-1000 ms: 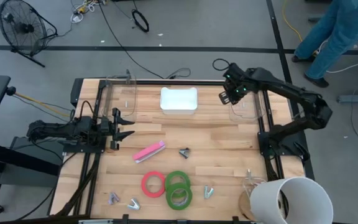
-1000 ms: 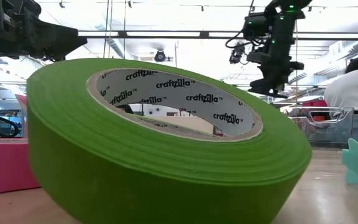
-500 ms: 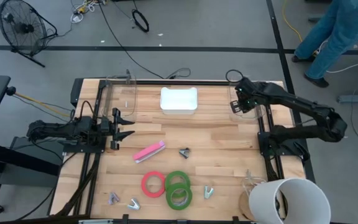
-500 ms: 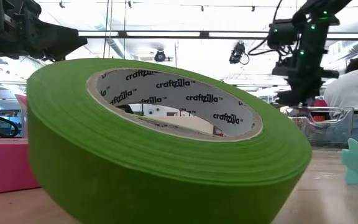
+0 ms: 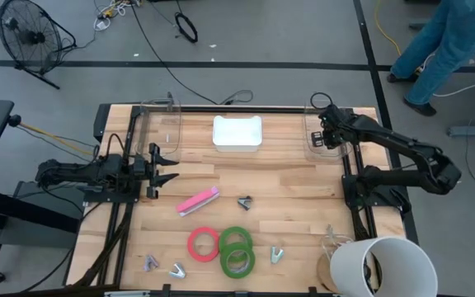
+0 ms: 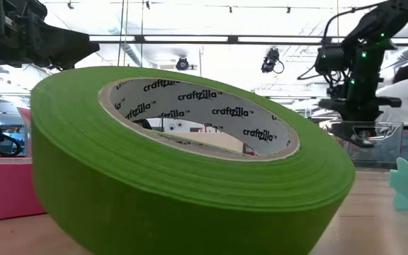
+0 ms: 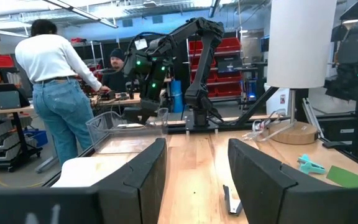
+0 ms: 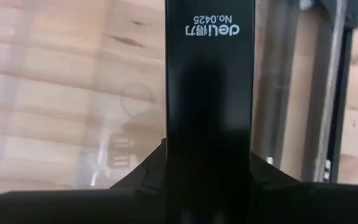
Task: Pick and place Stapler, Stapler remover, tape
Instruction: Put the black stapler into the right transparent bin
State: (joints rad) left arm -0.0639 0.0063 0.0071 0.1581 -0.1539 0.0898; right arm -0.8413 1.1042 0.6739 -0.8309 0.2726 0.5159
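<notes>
My right gripper (image 5: 325,137) is shut on a black stapler (image 8: 209,81) and points steeply down over a clear bin (image 5: 335,150) at the table's far right. A pink stapler (image 5: 198,200) and a black stapler remover (image 5: 244,202) lie mid-table. One red-pink tape roll (image 5: 204,243) and two green tape rolls (image 5: 237,250) lie flat near the front edge; a green roll (image 6: 190,177) fills the low view. My left gripper (image 5: 167,167) waits open at the table's left, nothing between its fingers (image 7: 142,180). My right gripper pinches the black stapler between its two fingers (image 8: 143,180) at one end (image 8: 209,155). The stapler's length runs crosswise to the fingers. It comes from above, slanting down, and the stapler is lifted clear over the clear bin.
A white tray (image 5: 237,132) sits at the far middle and a second clear bin (image 5: 159,124) at the far left. Small teal and grey stapler removers (image 5: 277,254) (image 5: 151,262) lie near the front edge. A white lampshade (image 5: 386,266) stands front right. People stand beyond the table.
My right gripper has carried the black stapler toward the table's right edge and down, from left of the far-right clear bin to over it, and has rolled a little. It has stayed shut on the stapler.
</notes>
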